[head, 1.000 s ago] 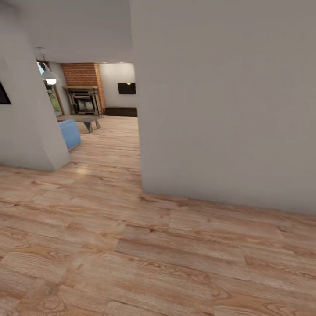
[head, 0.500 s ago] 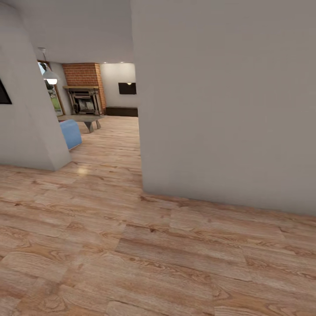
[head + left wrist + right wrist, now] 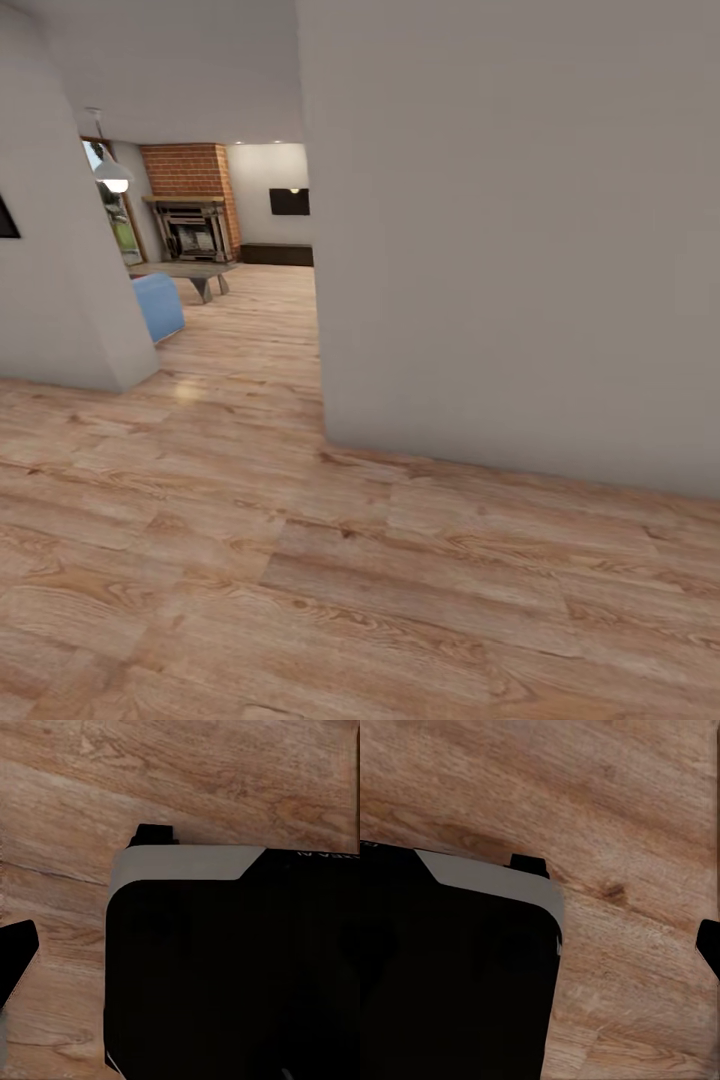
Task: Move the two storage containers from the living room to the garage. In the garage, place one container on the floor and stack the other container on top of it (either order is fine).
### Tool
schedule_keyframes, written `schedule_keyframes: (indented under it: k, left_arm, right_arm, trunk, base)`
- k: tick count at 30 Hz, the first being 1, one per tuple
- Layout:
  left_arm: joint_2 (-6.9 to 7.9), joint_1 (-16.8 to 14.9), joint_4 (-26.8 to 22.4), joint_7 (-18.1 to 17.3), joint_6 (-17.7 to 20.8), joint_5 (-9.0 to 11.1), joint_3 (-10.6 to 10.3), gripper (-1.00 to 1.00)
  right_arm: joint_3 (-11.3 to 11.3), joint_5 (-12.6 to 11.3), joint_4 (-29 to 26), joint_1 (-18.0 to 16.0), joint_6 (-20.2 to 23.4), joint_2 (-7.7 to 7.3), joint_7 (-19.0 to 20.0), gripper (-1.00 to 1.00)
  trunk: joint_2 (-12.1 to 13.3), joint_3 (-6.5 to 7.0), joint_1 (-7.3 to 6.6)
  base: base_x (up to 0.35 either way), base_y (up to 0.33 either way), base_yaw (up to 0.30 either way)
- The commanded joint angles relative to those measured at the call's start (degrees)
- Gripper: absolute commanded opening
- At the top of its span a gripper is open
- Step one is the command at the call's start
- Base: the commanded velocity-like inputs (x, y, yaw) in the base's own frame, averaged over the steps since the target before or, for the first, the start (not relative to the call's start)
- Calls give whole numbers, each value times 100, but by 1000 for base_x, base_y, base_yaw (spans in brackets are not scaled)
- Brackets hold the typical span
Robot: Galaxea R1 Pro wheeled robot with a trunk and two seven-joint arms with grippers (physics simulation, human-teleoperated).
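1. Standing on wood-plank floor point(image 3: 300, 600) beside a grey wall point(image 3: 520, 250).
2. Ahead through the opening: the living room point(image 3: 235, 230), with brick column point(image 3: 185, 170) and blue sofa point(image 3: 158, 305).
3. Grippers' opening: cannot tell from either wrist view.

A grey wall point(image 3: 510, 230) hides most of the living room point(image 3: 255, 220) beyond the doorway. A blue sofa point(image 3: 158, 305) is half hidden behind the left wall corner. A dark picture point(image 3: 6, 217) is cut off by the left edge. In both wrist views, the robot's black base point(image 3: 232, 975) covers much of the wood floor point(image 3: 637, 832).
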Motion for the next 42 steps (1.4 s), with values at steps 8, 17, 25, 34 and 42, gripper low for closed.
schedule_keyframes:
  k: [8, 17, 25, 34, 42]
  left_arm:
    - [-1, -3, -2, 16, -23, 41, -1, 100]
    - [-5, -3, -2, 16, -25, 41, -7, 100]
    - [-9, -3, -2, 16, -25, 41, -7, 100]
    - [-10, -3, -2, 16, -25, 41, -7, 100]
    - [-10, -3, -2, 16, -25, 41, -6, 100]
  right_arm:
    - [48, -46, 9, -4, -24, -9, -11, 100]
    - [54, -45, 9, -4, -23, -1, -35, 100]
    - [44, -60, 9, -4, -42, 6, -37, 100]
    - [42, -89, 7, -4, -37, 9, -37, 100]
    - [48, -72, 9, -4, -36, 7, -37, 100]
  trunk:
    - [-3, -6, 3]
    - [-3, -6, 3]
    - [-3, -6, 3]
    - [-3, -6, 3]
    - [-3, -6, 3]
  base:
    - [318, 0, 196]
    - [318, 0, 271]
    - [299, 0, 274]
    - [290, 0, 274]
    - [277, 0, 275]
